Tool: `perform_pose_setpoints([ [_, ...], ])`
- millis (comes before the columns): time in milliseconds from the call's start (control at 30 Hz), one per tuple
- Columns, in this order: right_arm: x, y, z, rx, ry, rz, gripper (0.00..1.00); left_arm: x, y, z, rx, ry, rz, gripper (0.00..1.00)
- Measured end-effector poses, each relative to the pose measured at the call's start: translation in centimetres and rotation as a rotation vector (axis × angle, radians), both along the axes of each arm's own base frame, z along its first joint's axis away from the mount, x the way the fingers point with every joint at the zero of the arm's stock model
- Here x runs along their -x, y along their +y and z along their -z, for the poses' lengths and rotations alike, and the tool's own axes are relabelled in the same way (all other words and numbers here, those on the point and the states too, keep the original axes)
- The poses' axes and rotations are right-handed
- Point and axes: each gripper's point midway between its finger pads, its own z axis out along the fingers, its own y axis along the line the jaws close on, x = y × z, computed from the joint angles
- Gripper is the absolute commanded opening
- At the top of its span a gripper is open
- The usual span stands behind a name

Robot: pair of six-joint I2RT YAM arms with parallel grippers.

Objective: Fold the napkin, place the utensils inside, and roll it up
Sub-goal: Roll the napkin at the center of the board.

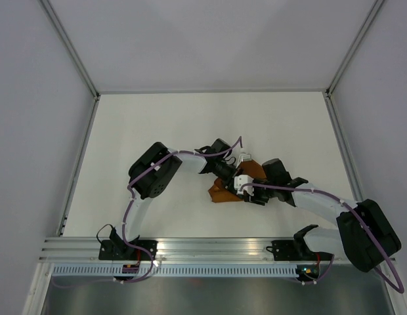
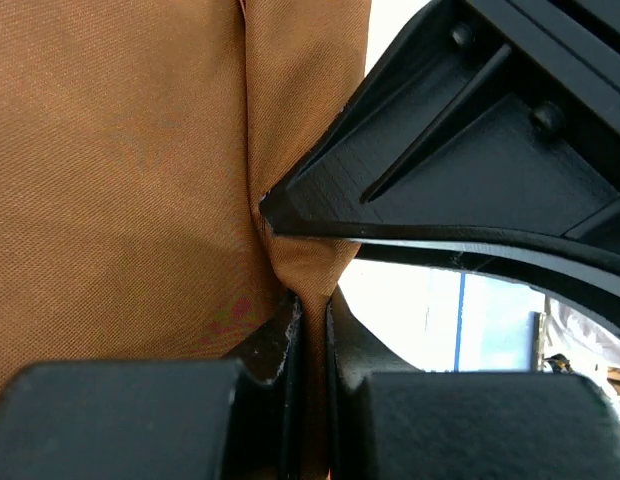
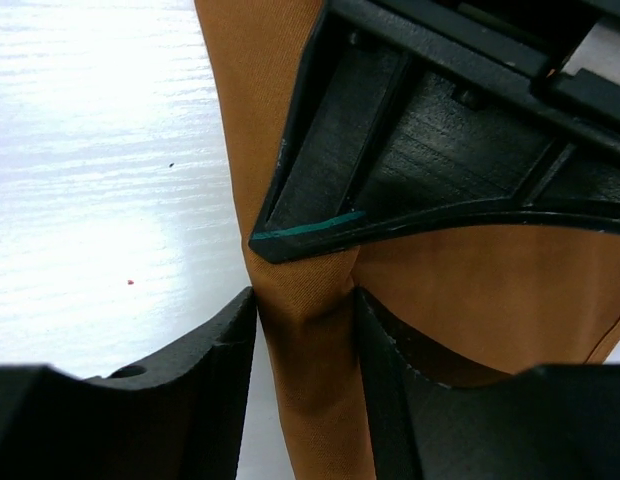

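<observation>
Top: napkin bunched mid-table, nearer front edge, betw both arms
L wrist: left tool nearly closed, pinching a napkin fold
R wrist: right tool partly closed, jaws pressing a bunched fold

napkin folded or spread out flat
Not spread: gathered up. From above the napkin is a small crumpled patch, and the left gripper pinches a fold of it.

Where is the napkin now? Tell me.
In the top view the napkin lies bunched mid-table, between the two grippers: left gripper pinching a fold, right gripper straddling one.
</observation>
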Motion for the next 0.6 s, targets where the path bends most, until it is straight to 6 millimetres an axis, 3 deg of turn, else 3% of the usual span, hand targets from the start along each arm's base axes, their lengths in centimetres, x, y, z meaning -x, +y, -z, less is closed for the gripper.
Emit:
perform_pose_setpoints([
  [167,-0.5,0.4,0.1,-0.003,0.000,0.009,0.35,-0.3,0.4,0.0,-0.009,0.015,-0.014,0.08],
  [400,-1.1,0.9,0.2,-0.007,0.020,0.021,0.18,-0.9,0.9,-0.3,-0.020,0.032,-0.053,0.43],
  [600,-1.6,1.7,0.2,-0.019,0.044,0.011,0.14,-1.2,1.8,-1.2,-0.033,-0.007,-0.137,0.49],
])
